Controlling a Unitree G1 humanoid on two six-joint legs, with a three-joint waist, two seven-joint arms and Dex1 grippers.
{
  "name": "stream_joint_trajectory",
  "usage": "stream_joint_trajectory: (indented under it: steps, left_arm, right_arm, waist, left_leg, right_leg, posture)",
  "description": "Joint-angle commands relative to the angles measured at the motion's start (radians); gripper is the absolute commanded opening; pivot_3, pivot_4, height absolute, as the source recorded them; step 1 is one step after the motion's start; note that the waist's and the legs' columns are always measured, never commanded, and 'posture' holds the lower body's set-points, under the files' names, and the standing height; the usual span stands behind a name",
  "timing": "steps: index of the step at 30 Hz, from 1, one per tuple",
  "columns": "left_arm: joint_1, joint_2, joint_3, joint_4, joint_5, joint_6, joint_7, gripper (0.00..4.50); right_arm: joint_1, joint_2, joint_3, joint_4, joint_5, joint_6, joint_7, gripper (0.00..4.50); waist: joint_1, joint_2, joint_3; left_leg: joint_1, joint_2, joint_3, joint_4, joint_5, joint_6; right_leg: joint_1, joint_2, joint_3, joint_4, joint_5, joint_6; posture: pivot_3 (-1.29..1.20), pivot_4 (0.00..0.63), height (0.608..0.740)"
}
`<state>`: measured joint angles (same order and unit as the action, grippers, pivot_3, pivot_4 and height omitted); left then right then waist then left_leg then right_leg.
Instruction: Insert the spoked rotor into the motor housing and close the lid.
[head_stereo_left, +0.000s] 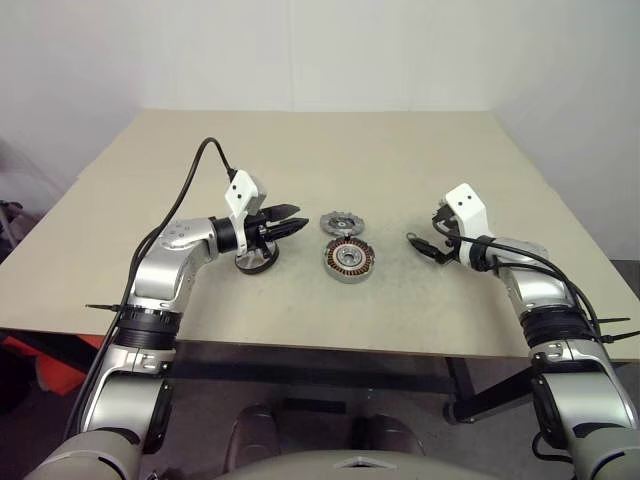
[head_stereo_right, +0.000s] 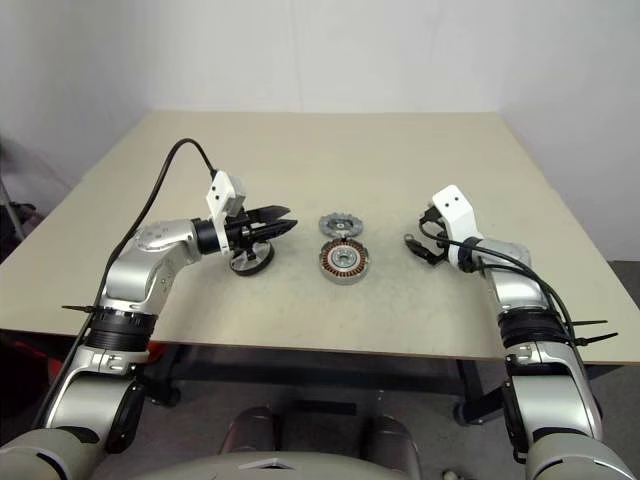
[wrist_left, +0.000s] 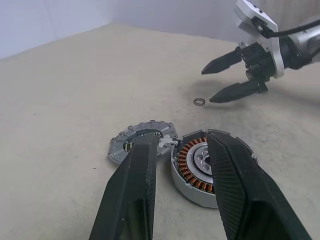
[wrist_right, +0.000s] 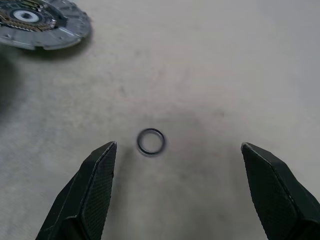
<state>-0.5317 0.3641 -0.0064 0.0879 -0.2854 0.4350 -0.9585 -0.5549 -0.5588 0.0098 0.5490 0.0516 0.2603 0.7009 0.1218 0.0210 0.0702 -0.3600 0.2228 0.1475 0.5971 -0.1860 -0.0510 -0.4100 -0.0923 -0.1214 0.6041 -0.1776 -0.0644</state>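
Lid lies flat on the table (head_stereo_left: 420, 150), touching the far edge of the motor housing (head_stereo_left: 348, 258). A dark round part (head_stereo_left: 254, 262) sits under the left gripper (head_stereo_left: 291, 220), whose jaws are parted and empty. Right gripper (wrist_right: 177, 152) gapes wide above a small ring (wrist_right: 150, 141). Best approach: descend straight, centre the ring, close gently so it doesn't skid.

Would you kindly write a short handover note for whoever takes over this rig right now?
Left tool: open, empty, level above the table, aimed toward the parts.
Right tool: wide open, empty, over a small ring.
Lid lies flat just behind the motor housing at mid-table. A round part sits under the left tool.
Done: nothing visibly assembled.
Left: insert rotor into housing, close lid.
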Motion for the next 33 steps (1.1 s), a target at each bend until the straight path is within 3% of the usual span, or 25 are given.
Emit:
stream_joint_trajectory:
  steps: [1,15,18,22,33]
  left_arm:
    - [0.001,0.016,0.006,-0.041,-0.019,-0.005,0.016,1.64]
    - [0.028,0.033,0.000,-0.078,-0.029,-0.005,0.052,1.64]
    - [0.029,0.033,-0.002,-0.079,-0.029,-0.006,0.058,1.68]
    - [0.028,0.035,-0.003,-0.077,-0.025,-0.011,0.062,1.68]
    - [0.025,0.043,-0.004,-0.072,-0.021,-0.020,0.066,1.68]
  right_arm:
    - [-0.024,0.018,0.003,-0.015,-0.003,-0.019,-0.011,4.50]
    - [-0.071,0.042,-0.006,0.116,-0.032,-0.020,-0.057,4.50]
    - [-0.076,0.045,-0.012,0.132,-0.027,-0.018,-0.060,3.91]
    - [-0.077,0.056,-0.014,0.141,-0.017,-0.006,-0.052,2.55]
    - [-0.083,0.068,-0.028,0.163,0.007,0.040,-0.040,2.55]
  waist:
    - [0.000,0.000,0.000]
    - [-0.001,0.000,0.000]
    - [-0.001,0.000,0.000]
    - [-0.001,0.000,0.000]
    - [-0.001,0.000,0.000]
  left_leg:
    - [0.001,0.000,0.000,0.000,0.000,0.000]
    - [0.003,0.000,0.000,0.000,0.000,0.000]
    - [0.004,0.000,0.000,0.000,0.000,0.000]
    - [0.007,-0.001,0.000,0.000,0.000,0.000]
    - [0.008,-0.001,0.001,0.000,0.000,0.000]
  right_leg:
    - [0.000,0.000,0.000,0.000,0.000,0.000]
    - [0.000,0.000,0.001,0.000,0.000,0.000]
    - [0.002,0.000,0.001,0.000,0.000,0.000]
    - [0.004,0.000,0.001,0.000,0.000,0.000]
    - [0.004,0.000,0.002,0.000,0.000,0.000]
  posture:
    - [0.00,0.000,0.740]
    - [0.00,0.000,0.740]
    - [0.00,0.000,0.740]
    - [0.00,0.000,0.740]
    - [0.00,0.000,0.740]
